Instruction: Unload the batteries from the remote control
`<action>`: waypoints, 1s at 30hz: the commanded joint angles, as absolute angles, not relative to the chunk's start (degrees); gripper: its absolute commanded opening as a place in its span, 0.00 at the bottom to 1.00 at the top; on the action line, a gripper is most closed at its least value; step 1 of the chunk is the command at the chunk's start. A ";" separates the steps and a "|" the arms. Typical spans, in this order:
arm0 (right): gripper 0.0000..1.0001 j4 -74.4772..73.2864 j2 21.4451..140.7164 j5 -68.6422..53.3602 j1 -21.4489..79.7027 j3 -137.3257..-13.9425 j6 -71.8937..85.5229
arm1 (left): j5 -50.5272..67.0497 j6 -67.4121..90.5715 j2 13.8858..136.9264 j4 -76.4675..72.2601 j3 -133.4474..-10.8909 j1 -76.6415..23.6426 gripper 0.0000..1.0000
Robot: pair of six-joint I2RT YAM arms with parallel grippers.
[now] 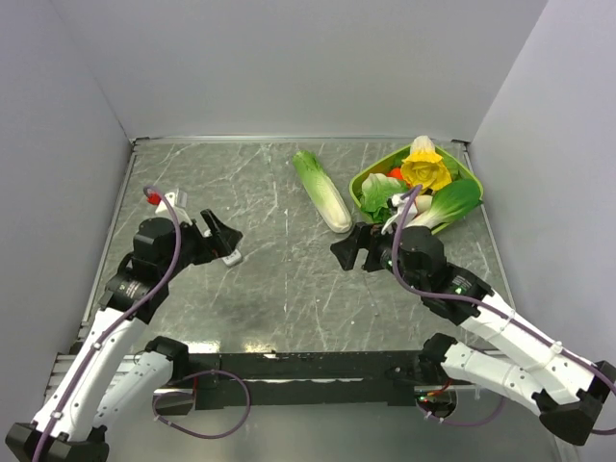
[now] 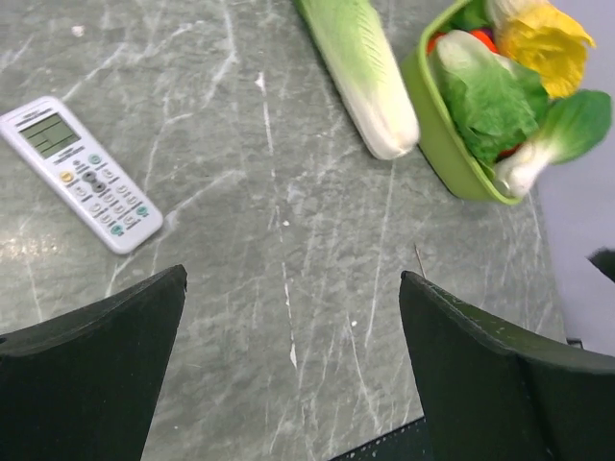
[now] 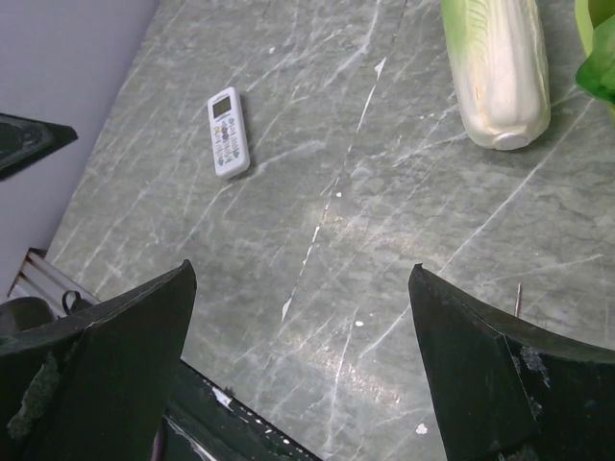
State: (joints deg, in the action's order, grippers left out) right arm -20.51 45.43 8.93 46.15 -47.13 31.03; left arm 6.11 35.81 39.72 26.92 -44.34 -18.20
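Note:
The remote control [image 2: 82, 175] is a slim white bar lying face up on the grey table, screen and buttons showing. It also shows in the right wrist view [image 3: 229, 133] and in the top view [image 1: 233, 257], just under my left fingers. No batteries are visible and the back of the remote is hidden. My left gripper [image 2: 293, 279] is open and empty, hovering just right of the remote [image 1: 229, 239]. My right gripper [image 3: 303, 269] is open and empty, over the table's middle [image 1: 345, 252], well to the right of the remote.
A long pale-green cabbage [image 1: 322, 191] lies at the back centre. A green bowl [image 1: 371, 170] of leafy vegetables and a yellow flower stands at the back right. White walls enclose the table on three sides.

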 commanded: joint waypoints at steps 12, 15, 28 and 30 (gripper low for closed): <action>1.00 -18.01 38.23 6.85 45.44 -43.86 29.09 | -17.68 50.09 66.41 34.63 -51.42 -16.00 0.98; 1.00 -18.02 37.09 6.50 45.61 -43.16 28.39 | -15.56 52.29 73.18 33.14 -52.20 -11.79 0.99; 1.00 -12.48 31.47 0.88 45.61 -38.50 22.59 | -16.52 53.61 90.96 29.97 -61.25 -11.16 0.95; 1.00 -12.66 31.20 1.23 45.70 -38.41 21.98 | -16.96 53.79 93.15 30.67 -62.05 -11.34 0.95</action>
State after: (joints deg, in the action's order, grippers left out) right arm -16.49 32.58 1.93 45.71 -38.83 24.34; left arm -15.53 52.71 90.45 31.86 -58.46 -10.94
